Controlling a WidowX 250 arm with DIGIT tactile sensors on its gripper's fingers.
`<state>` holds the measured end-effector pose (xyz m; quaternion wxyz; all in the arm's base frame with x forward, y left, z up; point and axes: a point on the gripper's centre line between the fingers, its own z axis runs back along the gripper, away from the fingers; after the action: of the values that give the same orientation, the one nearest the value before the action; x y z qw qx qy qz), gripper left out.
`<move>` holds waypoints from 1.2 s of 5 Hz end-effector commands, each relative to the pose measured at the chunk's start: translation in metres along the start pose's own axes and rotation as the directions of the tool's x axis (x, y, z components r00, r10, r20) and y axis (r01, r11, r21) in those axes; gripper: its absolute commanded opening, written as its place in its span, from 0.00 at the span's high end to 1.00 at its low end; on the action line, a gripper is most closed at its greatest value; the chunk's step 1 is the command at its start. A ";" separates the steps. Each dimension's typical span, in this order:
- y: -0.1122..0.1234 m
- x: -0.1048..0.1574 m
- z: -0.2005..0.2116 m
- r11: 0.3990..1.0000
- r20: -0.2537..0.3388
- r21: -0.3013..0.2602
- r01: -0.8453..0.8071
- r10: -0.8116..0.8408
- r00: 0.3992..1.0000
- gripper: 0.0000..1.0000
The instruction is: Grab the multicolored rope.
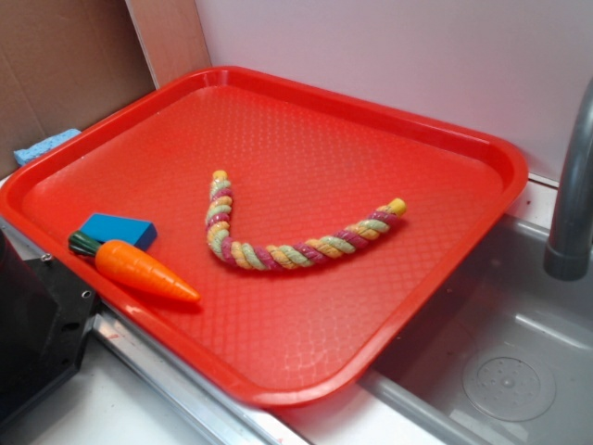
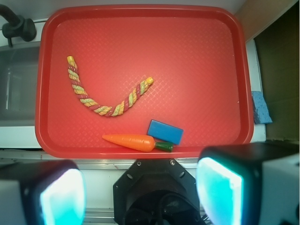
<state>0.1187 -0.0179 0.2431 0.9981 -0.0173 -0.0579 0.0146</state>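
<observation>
On the red tray (image 1: 482, 176), curved multicolored rope (image 1: 287, 243); wrist view alone: hand (image 2: 140, 192) spread, empty.

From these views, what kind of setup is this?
Probably a toy kitchen sink counter used as a test bench. A grey sink basin with a faucet sits beside a red tray holding the rope, a carrot and a blue block.

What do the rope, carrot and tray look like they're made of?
Rope: twisted fibre, probably cotton; matte, fuzzy strands in yellow, pink and pale green.
Carrot: looks like moulded plastic; smooth orange body with a soft sheen, glossy green top.
Tray: likely hard plastic; red, with a fine embossed grid across the floor and a smooth raised rim that catches the light.
</observation>
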 end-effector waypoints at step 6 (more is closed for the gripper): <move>-0.068 0.053 -0.116 0.633 0.101 -0.040 0.773 -0.767 0.634 0.00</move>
<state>0.1875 -0.0817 0.1273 0.9108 -0.0315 -0.0800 -0.4038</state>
